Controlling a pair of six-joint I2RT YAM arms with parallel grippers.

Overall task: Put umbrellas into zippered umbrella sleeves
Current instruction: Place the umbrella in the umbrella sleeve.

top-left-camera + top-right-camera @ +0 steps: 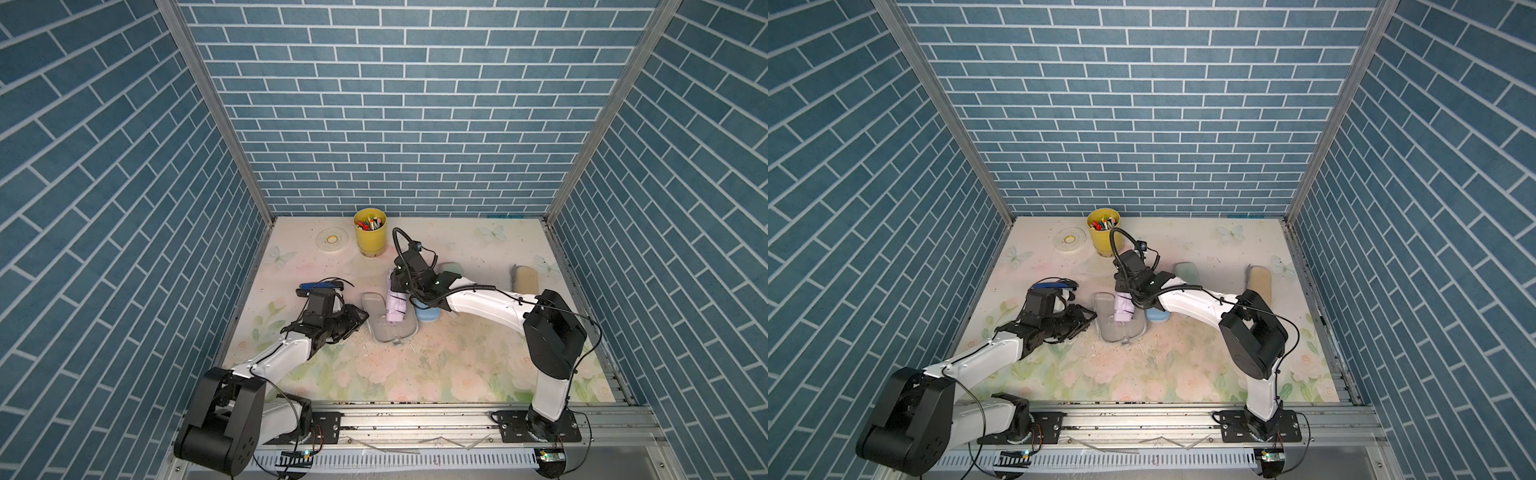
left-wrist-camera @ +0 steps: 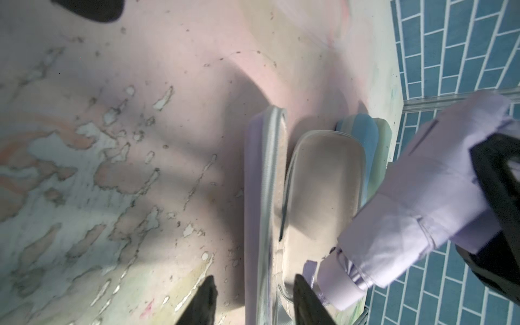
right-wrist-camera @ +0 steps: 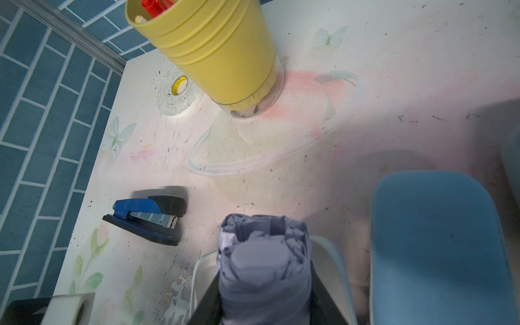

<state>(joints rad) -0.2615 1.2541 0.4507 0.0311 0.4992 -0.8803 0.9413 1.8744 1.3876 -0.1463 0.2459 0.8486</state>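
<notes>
My right gripper (image 3: pixel 264 304) is shut on the lilac umbrella (image 1: pixel 395 305) (image 1: pixel 1123 309) near its upper end. It holds the umbrella tilted, with the lower end over an open lilac sleeve (image 1: pixel 384 330) (image 1: pixel 1115 332) whose pale inside faces up. In the left wrist view the umbrella (image 2: pixel 422 197) hangs above that sleeve (image 2: pixel 323 183). My left gripper (image 2: pixel 256 298) (image 1: pixel 361 318) is open, its fingers standing either side of the sleeve's raised zip edge. Closed light blue (image 1: pixel 427 312) (image 3: pixel 439 247), mint (image 1: pixel 453 269) and cream-tan (image 1: pixel 525 278) sleeves lie to the right.
A yellow cup of pens (image 1: pixel 370 232) and a tape roll (image 1: pixel 331 240) stand at the back. A blue stapler (image 1: pixel 320 286) (image 3: pixel 146 219) lies just behind my left wrist. Brick-patterned walls enclose three sides of the floral table (image 1: pixel 415 374).
</notes>
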